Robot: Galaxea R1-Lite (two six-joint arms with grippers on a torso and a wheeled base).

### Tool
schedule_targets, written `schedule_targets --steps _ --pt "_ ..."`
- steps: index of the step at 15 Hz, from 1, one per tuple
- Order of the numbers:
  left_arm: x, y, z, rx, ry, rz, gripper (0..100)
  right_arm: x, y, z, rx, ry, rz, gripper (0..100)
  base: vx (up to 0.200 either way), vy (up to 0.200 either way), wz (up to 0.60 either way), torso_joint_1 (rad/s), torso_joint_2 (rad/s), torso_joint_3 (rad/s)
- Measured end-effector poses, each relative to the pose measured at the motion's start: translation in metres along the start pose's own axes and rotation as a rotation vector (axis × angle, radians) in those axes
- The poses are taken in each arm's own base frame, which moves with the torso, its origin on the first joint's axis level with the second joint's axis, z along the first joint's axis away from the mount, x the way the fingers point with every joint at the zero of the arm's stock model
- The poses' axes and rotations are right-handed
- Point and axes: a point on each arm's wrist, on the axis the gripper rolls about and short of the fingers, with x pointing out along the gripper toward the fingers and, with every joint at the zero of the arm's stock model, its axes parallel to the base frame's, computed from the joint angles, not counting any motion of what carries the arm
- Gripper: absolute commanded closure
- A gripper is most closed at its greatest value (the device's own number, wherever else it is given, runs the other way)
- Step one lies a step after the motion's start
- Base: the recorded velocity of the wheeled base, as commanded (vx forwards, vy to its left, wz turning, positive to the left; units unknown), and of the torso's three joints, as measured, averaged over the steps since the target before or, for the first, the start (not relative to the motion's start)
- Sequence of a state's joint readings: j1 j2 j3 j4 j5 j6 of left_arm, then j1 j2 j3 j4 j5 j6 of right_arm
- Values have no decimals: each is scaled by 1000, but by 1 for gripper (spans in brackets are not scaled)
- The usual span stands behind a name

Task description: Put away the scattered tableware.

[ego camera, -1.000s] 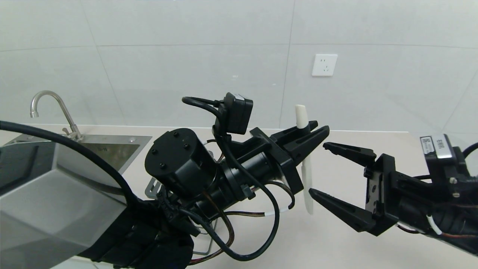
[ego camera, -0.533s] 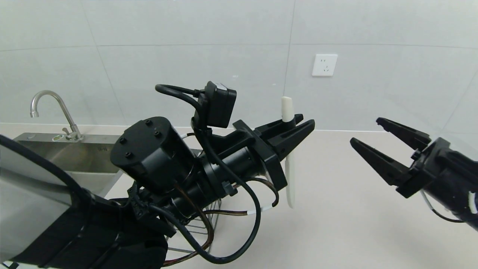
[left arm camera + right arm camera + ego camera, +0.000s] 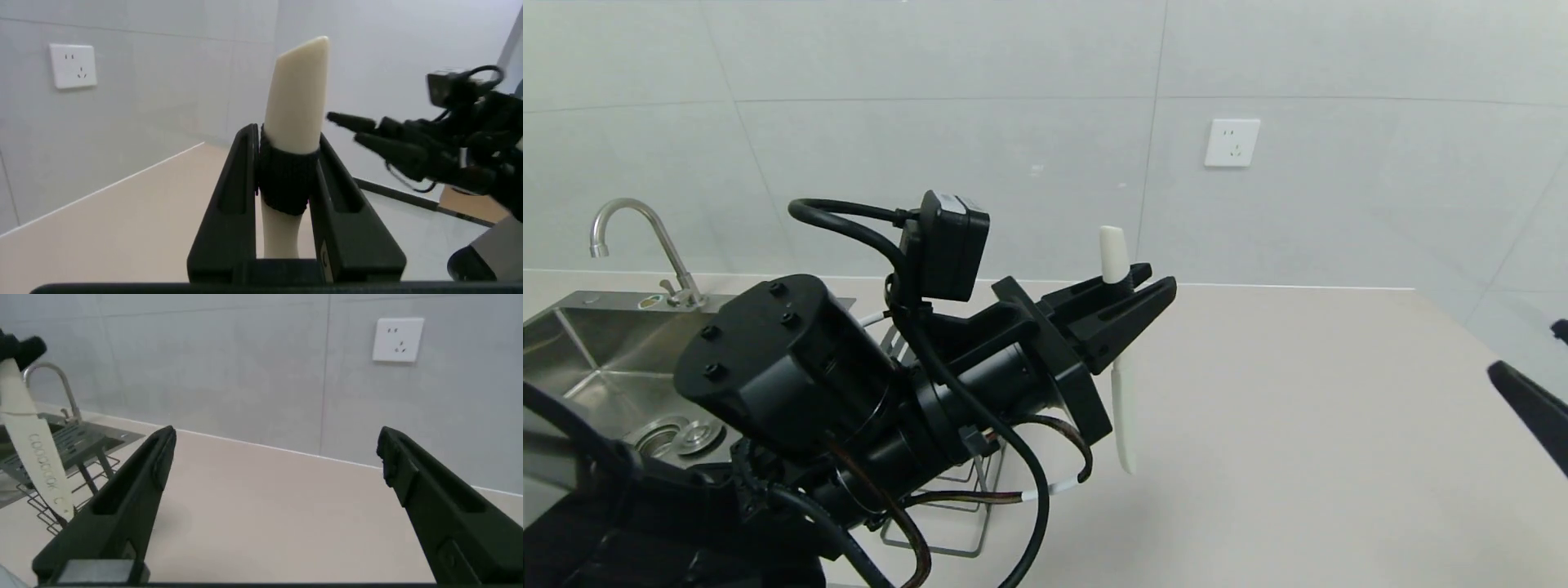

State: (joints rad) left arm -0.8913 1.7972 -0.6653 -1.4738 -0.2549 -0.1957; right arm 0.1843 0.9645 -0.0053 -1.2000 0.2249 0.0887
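Our left claw (image 3: 1153,282), clamped tight on the white knife (image 3: 1123,416) held upright, blade down, has swung towards the wire rack (image 3: 943,523) on the counter (image 3: 1298,425). Our right claw (image 3: 276,445), spread wide and empty, has pulled well away from the rack. We judge racking comes next.

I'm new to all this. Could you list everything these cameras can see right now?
Knife: one, white, held upright above the counter, blade down.
Wire rack: one, metal, on the counter beside the sink.
Sink: one, steel, at the counter's left end.
Faucet: one, silver, behind the sink.
Socket: one, white, on the tiled wall.
Counter: one, beige, along the wall.
Left tool: one, black, shut on the knife's handle.
Right tool: one, black, open, off to the right.
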Motion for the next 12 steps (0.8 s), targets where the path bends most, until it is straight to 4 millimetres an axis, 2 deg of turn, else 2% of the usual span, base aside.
schedule_targets --steps 4,7,9,12 --pt "-3 -1 1 1 3 3 100 -52 10 11 -62 -82 -61 0 0 0 0 0 0 0" --pt "-4 -2 3 3 -5 3 100 -88 22 9 -132 -150 -91 0 0 0 0 0 0 0" --pt "-5 -2 5 7 -18 3 100 -105 27 -4 -151 -134 -100 0 0 0 0 0 0 0" --pt "-7 2 10 45 -51 16 100 -118 29 -39 -139 36 -113 0 0 0 0 0 0 0"
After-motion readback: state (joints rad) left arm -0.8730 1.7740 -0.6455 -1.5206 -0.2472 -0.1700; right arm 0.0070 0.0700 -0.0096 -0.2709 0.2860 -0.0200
